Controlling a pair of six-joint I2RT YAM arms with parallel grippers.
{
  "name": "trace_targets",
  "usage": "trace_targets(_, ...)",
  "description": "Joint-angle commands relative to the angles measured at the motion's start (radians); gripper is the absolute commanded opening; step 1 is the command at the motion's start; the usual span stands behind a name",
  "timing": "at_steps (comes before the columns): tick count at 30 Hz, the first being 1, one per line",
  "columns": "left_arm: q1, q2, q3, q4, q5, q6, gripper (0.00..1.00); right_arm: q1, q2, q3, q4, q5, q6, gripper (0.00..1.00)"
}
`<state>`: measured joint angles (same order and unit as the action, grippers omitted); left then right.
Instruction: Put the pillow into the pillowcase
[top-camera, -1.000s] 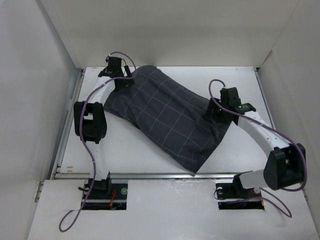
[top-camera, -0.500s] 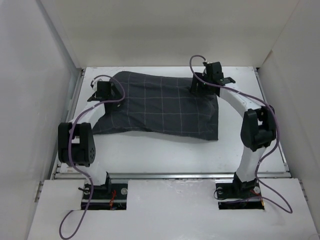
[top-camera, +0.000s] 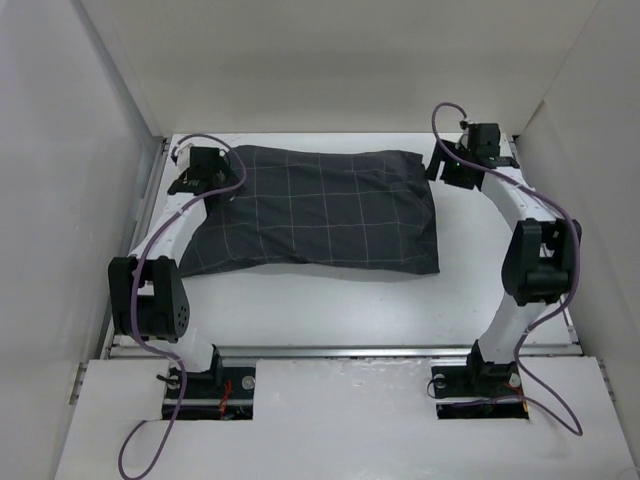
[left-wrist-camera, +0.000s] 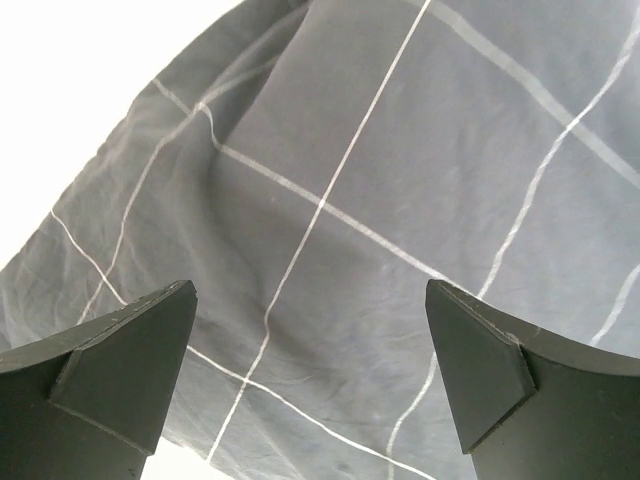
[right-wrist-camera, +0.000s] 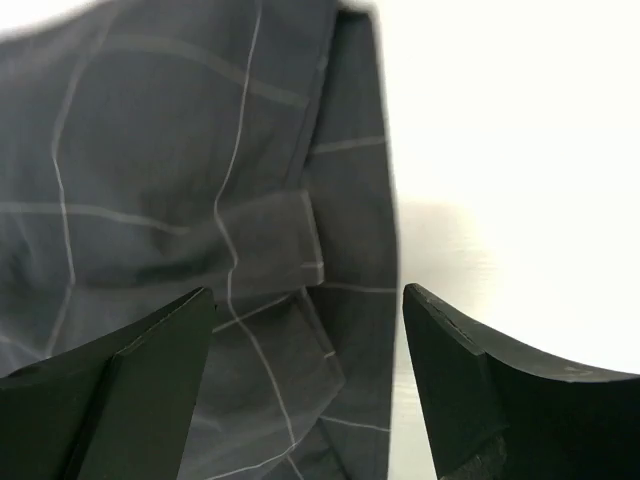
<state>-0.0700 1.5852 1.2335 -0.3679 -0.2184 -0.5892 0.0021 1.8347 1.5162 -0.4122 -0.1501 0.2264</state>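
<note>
The pillowcase (top-camera: 320, 210), dark grey with a light grid, lies puffed and level across the back of the table. The pillow is hidden; no white fabric shows. My left gripper (top-camera: 215, 175) hovers over the case's back left corner. In the left wrist view it (left-wrist-camera: 310, 300) is open, with only checked cloth (left-wrist-camera: 360, 180) beneath. My right gripper (top-camera: 455, 170) sits just off the back right corner. In the right wrist view it (right-wrist-camera: 308, 300) is open over the case's folded side edge (right-wrist-camera: 350, 250), with nothing between the fingers.
White walls close in the table (top-camera: 330, 305) on the left (top-camera: 90, 200), back and right (top-camera: 590, 180). A metal rail (top-camera: 340, 350) runs along the near edge. Purple cables loop off both arms.
The pillowcase swung from a diagonal lie to square along the back. My right gripper moved back and right, off the cloth, and its jaws widened. My left gripper shifted left.
</note>
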Motion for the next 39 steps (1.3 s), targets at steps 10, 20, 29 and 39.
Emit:
trace_targets(10,0.01,-0.056,0.161,-0.075,-0.079,0.015,1.0,0.019,0.121,-0.054,0.104,-0.292,-0.022,0.4)
trace_targets(20,0.01,-0.094,0.17,-0.048,-0.079,0.035,1.0,0.019,-0.135,0.015,0.072,0.0,-0.012,0.0)
trace_targets(29,0.01,-0.093,0.17,-0.048,-0.079,0.054,1.0,-0.033,0.032,0.13,-0.125,0.257,0.014,0.0)
trace_targets(39,0.01,-0.097,0.17,-0.054,-0.064,0.063,1.0,-0.024,-0.05,0.071,-0.025,0.193,-0.032,0.3)
